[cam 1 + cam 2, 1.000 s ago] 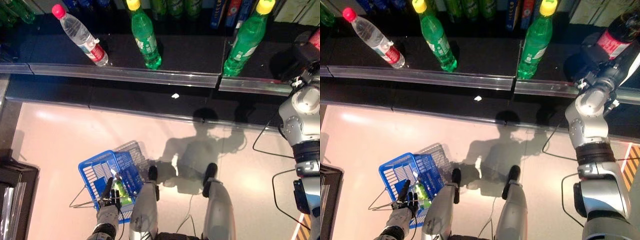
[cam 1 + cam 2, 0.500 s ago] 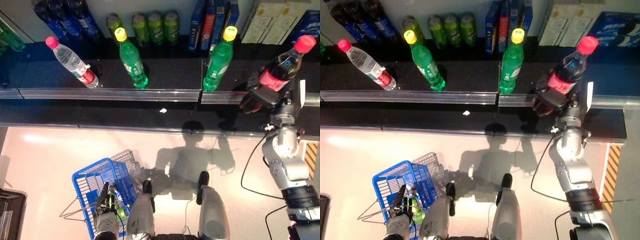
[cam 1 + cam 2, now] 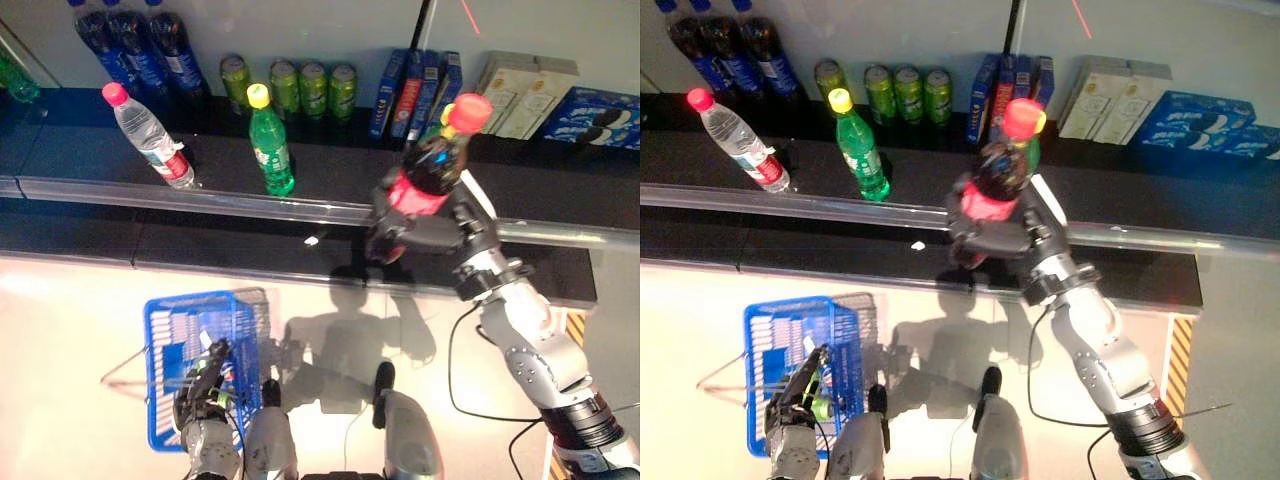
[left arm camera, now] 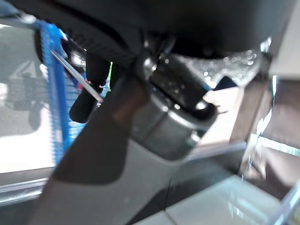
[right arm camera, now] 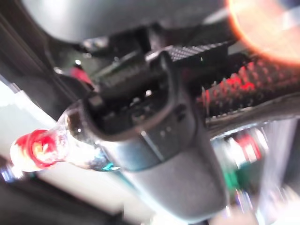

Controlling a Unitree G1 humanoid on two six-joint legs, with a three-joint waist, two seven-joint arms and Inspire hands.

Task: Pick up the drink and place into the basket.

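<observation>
Shelf (image 3: 300,205), R hand (image 3: 400,235) w/ cola bottle (image 3: 425,175)

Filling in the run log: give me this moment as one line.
right robot hand: shut on cola bottle, off shelf | left robot hand: shut on basket handle | blue basket: off floor

I count one cola bottle (image 3: 430,172), at least three green bottles (image 3: 268,140), one water bottle (image 3: 145,134), four cans (image 3: 290,88) upper centre, three dark bottles (image 3: 140,45) upper left, one blue basket (image 3: 195,350).
</observation>
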